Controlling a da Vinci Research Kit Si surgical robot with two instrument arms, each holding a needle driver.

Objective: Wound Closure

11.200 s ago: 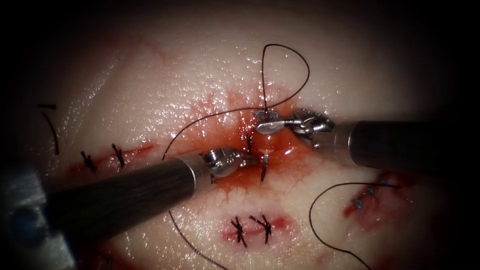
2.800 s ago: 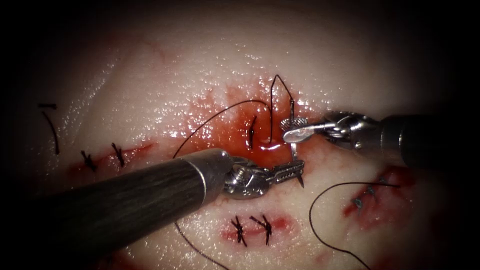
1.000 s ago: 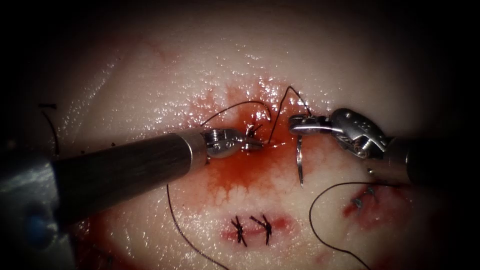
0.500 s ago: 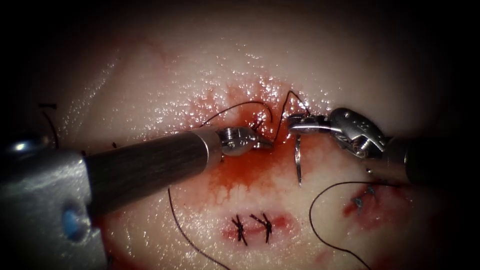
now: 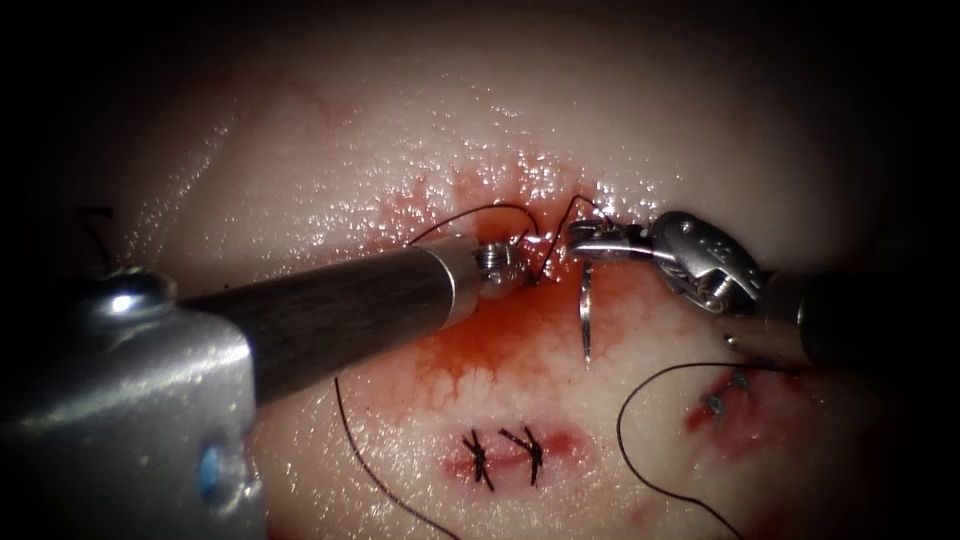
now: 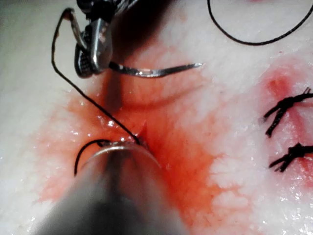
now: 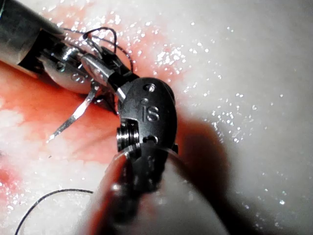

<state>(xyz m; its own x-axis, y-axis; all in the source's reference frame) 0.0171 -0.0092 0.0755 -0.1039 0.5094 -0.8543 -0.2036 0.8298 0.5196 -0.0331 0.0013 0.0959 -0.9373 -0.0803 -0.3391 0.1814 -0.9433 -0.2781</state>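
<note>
My right tool (image 5: pixel 590 243) is shut on the curved needle (image 5: pixel 585 310) close to its thread end. The needle hangs free above the tissue, just right of the cut (image 5: pixel 520 300), point toward the viewer. In the left wrist view the needle (image 6: pixel 151 72) casts a shadow below the right tool (image 6: pixel 90 54). Thread (image 5: pixel 562 215) rises from the needle's end, arches over and runs down into the cut. My left tool (image 5: pixel 522 270) has its tip at that spot, beside the thread; its shaft (image 6: pixel 117 186) hides its tip. The right wrist view shows the needle (image 7: pixel 73 117) and the left tool (image 7: pixel 58 63).
Red fluid (image 5: pixel 470 340) pools around the cut. Finished stitches (image 5: pixel 500 455) lie nearer the viewer, others at the right (image 5: pixel 725 395). Loose thread curves lie at lower right (image 5: pixel 630 450) and lower left (image 5: pixel 350 440). The left arm's body (image 5: pixel 120 400) blocks the lower left.
My left tool has slid right and farther in, up to the thread at the cut. The right tool has carried the needle slightly left.
</note>
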